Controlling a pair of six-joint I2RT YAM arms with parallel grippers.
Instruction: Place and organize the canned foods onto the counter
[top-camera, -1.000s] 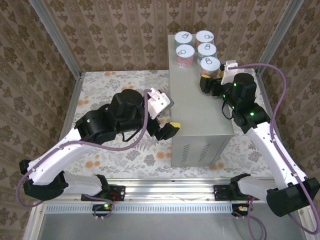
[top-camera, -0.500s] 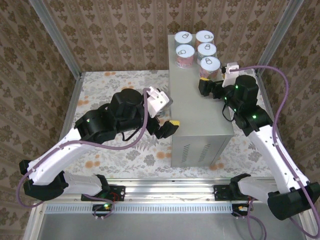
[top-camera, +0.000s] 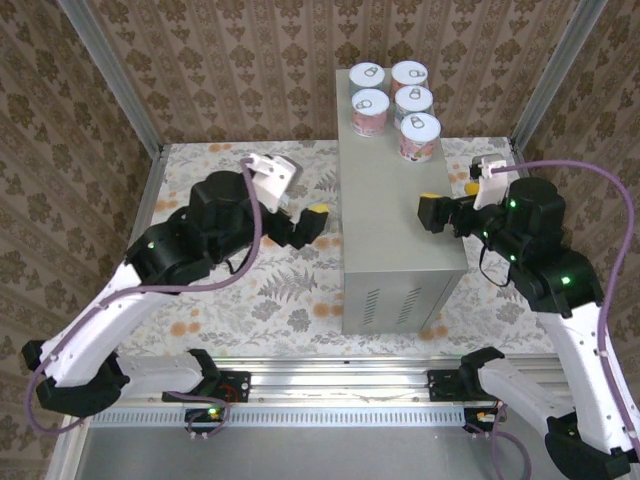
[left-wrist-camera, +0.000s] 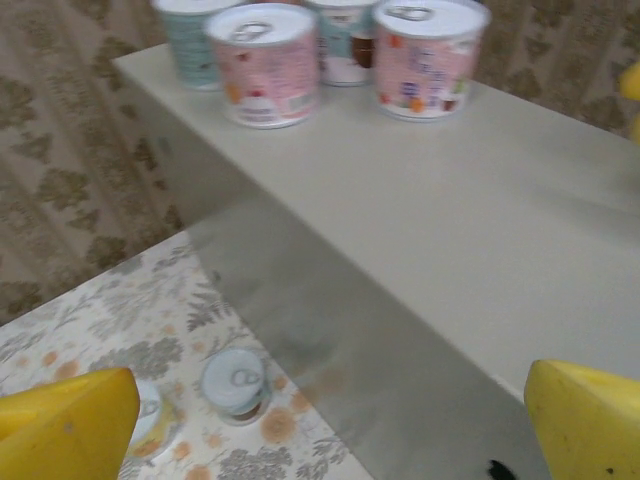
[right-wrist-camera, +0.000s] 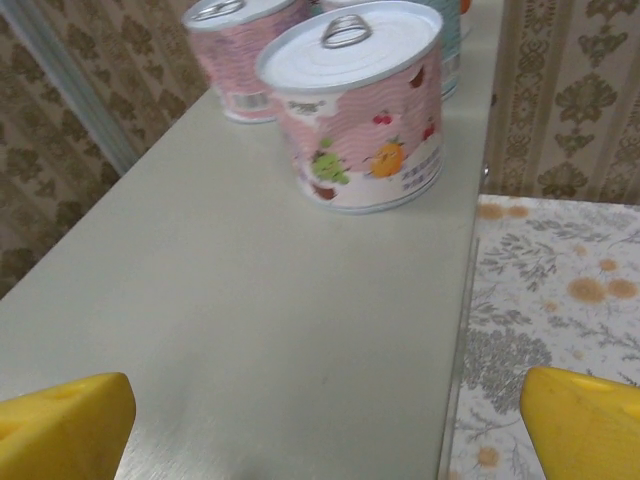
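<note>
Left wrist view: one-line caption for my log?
Open left gripper faces the counter topped with cans; another can sits on the floor beside it.

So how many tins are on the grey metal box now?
5 pull-tab tins at the far end of the light-grey metal counter: back-left tin, back-right tin, middle-left pink tin, middle-right tin, nearest pink tin. A sixth tin stands on the floral floor; others may be hidden.

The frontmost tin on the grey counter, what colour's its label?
Pink with fruit pictures on the round pull-tab tin; right wrist view.
</note>
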